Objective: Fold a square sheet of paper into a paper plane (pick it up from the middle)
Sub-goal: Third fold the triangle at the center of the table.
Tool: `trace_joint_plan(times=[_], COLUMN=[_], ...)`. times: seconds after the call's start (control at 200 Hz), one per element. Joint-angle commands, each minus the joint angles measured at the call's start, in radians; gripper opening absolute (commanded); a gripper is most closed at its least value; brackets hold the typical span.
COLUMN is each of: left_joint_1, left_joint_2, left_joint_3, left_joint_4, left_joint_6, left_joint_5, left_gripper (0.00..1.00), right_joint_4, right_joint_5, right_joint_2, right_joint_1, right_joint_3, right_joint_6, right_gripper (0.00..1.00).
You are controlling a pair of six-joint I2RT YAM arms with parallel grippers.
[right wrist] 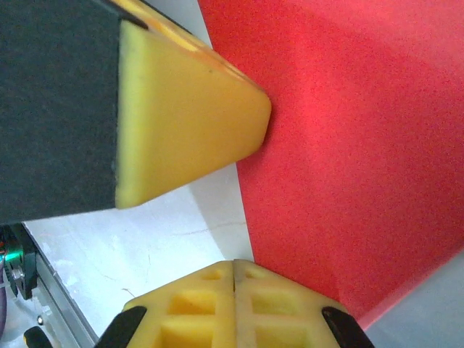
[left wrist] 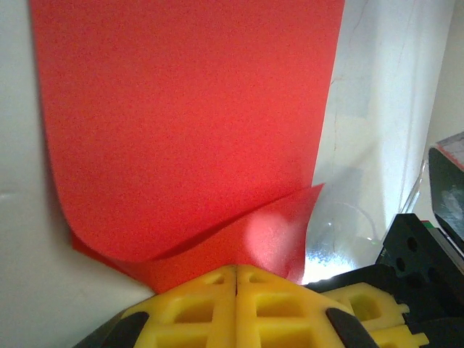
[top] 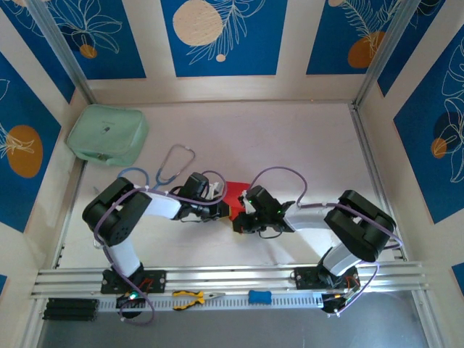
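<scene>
In the top view, the thin bright red square sheet of paper (top: 233,191) lies mostly hidden behind the left gripper (top: 223,209) and the right gripper (top: 241,217). Both wrist views cut it off at the top edge.

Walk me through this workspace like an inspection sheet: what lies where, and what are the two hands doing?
Surface: pale table, smooth.
Job's things: square sheet of paper, red, between the two hands, its near edge curled; no finished plane yet.
Clutter: mint-green pouch in the far left corner; stethoscope near it; yellow-handled pliers and a blue tool by the near rail.
Hands: left hand shut on the sheet's curled edge; right hand shut, tips at the sheet's edge, pinch unclear.
Cables: purple cables loop along both arms.
Surroundings: blue leaf-print panels.
</scene>
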Motion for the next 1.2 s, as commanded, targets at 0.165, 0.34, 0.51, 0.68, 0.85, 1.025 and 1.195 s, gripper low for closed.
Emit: trace_joint_plan(times=[0.165, 0.34, 0.51, 0.68, 0.85, 1.025, 1.195], left_joint_1=[-0.011, -0.01, -0.012, -0.011, -0.009, -0.016, -0.068], left_joint_2=[0.064, 0.06, 0.057, 0.003, -0.092, -0.184, -0.207], left_joint_3=[0.005, 0.006, 0.002, 0.0, 0.031, 0.031, 0.01], left_joint_4=[-0.086, -0.09, -0.082, -0.083, -0.155, -0.175, -0.148], left_joint_6=[0.033, 0.033, 0.029, 0.043, 0.084, 0.109, 0.106], left_joint_5=[-0.078, -0.08, -0.078, -0.086, -0.135, -0.139, -0.127], left_gripper=[0.0, 0.0, 0.0, 0.0, 0.06, 0.11, 0.11], right_joint_4=[-0.066, -0.086, -0.096, -0.093, -0.098, -0.098, -0.09], right_joint_5=[-0.038, -0.022, -0.023, -0.05, -0.07, -0.09, -0.113], right_joint_2=[-0.073, -0.135, -0.169, -0.152, -0.154, -0.156, -0.143], right_joint_1=[0.005, 0.004, 0.003, -0.004, -0.018, -0.051, -0.079], right_joint_3=[-0.107, -0.162, -0.177, -0.17, -0.165, -0.159, -0.149], right_joint_6=[0.033, 0.046, 0.039, 0.014, -0.011, -0.038, -0.06], right_gripper=[0.02, 0.03, 0.03, 0.02, 0.02, 0.02, 0.02])
